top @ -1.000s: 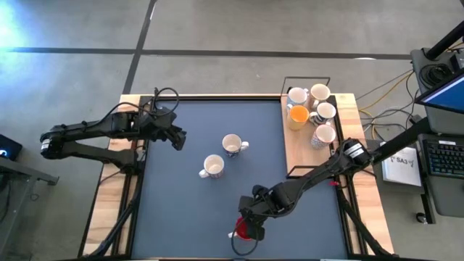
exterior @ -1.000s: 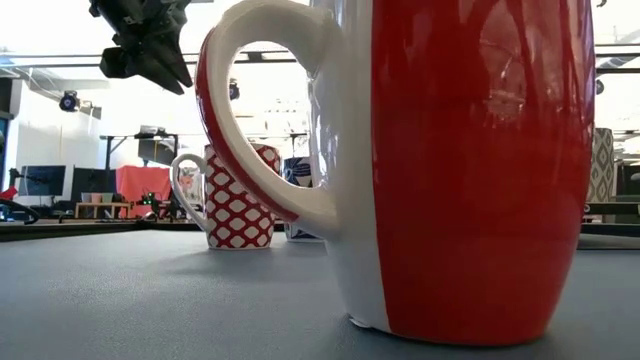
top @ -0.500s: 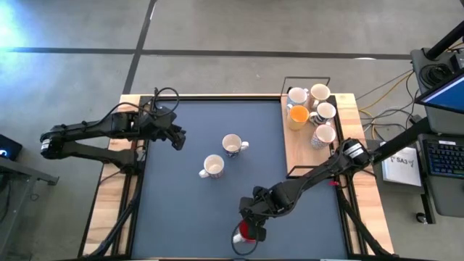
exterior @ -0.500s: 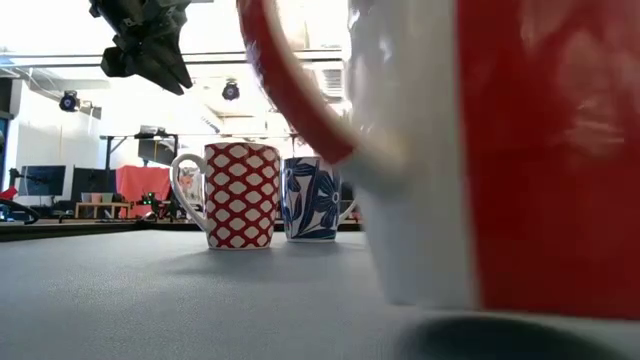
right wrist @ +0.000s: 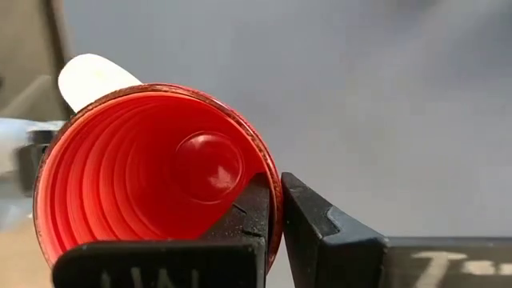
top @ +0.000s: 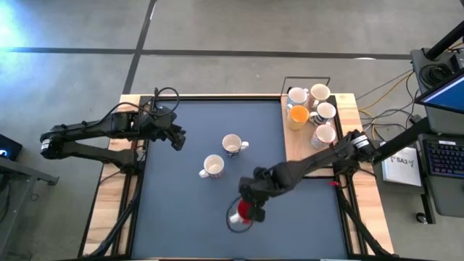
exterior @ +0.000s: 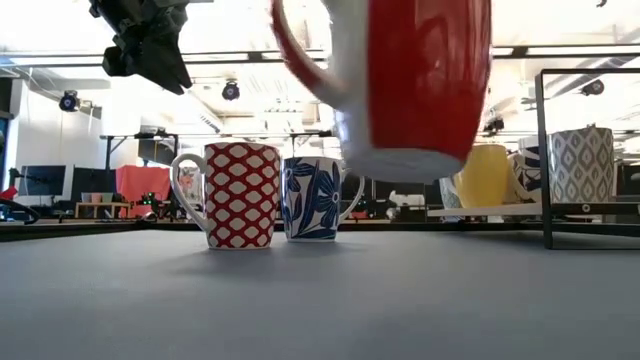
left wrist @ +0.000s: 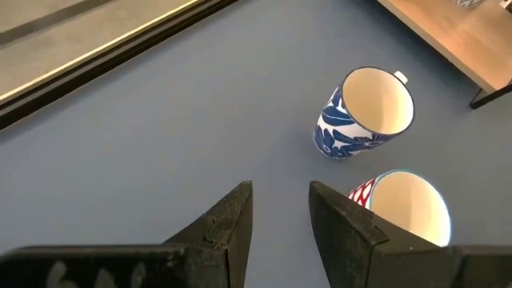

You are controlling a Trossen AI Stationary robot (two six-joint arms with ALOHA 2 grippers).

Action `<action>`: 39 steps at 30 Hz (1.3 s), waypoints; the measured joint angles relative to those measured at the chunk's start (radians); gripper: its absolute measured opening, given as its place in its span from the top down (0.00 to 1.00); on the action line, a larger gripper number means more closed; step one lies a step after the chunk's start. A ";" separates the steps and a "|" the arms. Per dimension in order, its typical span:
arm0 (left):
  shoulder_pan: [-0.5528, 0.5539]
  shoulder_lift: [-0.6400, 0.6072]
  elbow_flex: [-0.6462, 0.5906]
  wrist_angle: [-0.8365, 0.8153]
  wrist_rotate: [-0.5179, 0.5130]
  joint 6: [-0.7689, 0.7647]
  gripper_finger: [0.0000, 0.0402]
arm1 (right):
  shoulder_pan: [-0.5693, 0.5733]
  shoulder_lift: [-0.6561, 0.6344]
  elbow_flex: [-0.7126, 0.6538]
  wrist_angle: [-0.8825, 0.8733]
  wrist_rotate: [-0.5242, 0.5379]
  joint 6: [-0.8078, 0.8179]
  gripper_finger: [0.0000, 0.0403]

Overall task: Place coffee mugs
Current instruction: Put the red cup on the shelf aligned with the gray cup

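Red mug (exterior: pixel 410 85): pinched by its rim in the right pincer (top: pixel 251 205), lifted clear of the counter (top: pixel 181 217) near its front edge. Red-patterned mug (exterior: pixel 238 193) and blue-flowered mug (exterior: pixel 313 197): stood close together at counter centre. Five further mugs (top: pixel 312 112): grouped on the wooden tray (top: pixel 296 148) at the right edge. Left pincer (top: pixel 176 139): spread, hung above the left side
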 joint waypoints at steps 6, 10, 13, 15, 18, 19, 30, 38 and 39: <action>0.000 -0.004 0.000 -0.001 0.000 0.025 0.73 | -0.097 -0.058 0.005 -0.191 0.026 -0.041 0.98; 0.000 -0.004 0.000 -0.001 0.000 0.046 0.73 | -0.170 -0.091 0.005 -0.256 0.048 -0.094 0.97; 0.000 -0.004 0.000 -0.001 0.000 0.056 0.73 | -0.229 -0.116 0.005 -0.289 0.050 -0.128 0.97; 0.000 -0.004 0.000 -0.001 0.000 0.067 0.73 | -0.267 -0.129 0.005 -0.293 0.052 -0.148 0.97; 0.000 -0.005 0.000 -0.001 0.000 0.075 0.73 | -0.317 -0.159 0.004 -0.333 0.094 -0.174 0.97; 0.000 -0.005 0.000 -0.001 0.000 0.080 0.73 | -0.334 -0.171 0.000 -0.354 0.106 -0.180 0.97; 0.000 -0.003 0.000 -0.001 -0.008 0.141 0.73 | -0.445 -0.293 -0.084 -0.414 0.178 -0.136 0.97; 0.000 -0.003 0.000 0.000 -0.028 0.187 0.73 | -0.464 -0.418 -0.254 -0.416 0.180 -0.010 0.97; 0.000 -0.003 0.000 0.001 -0.028 0.195 0.73 | -0.464 -0.438 -0.278 -0.415 0.178 0.008 0.97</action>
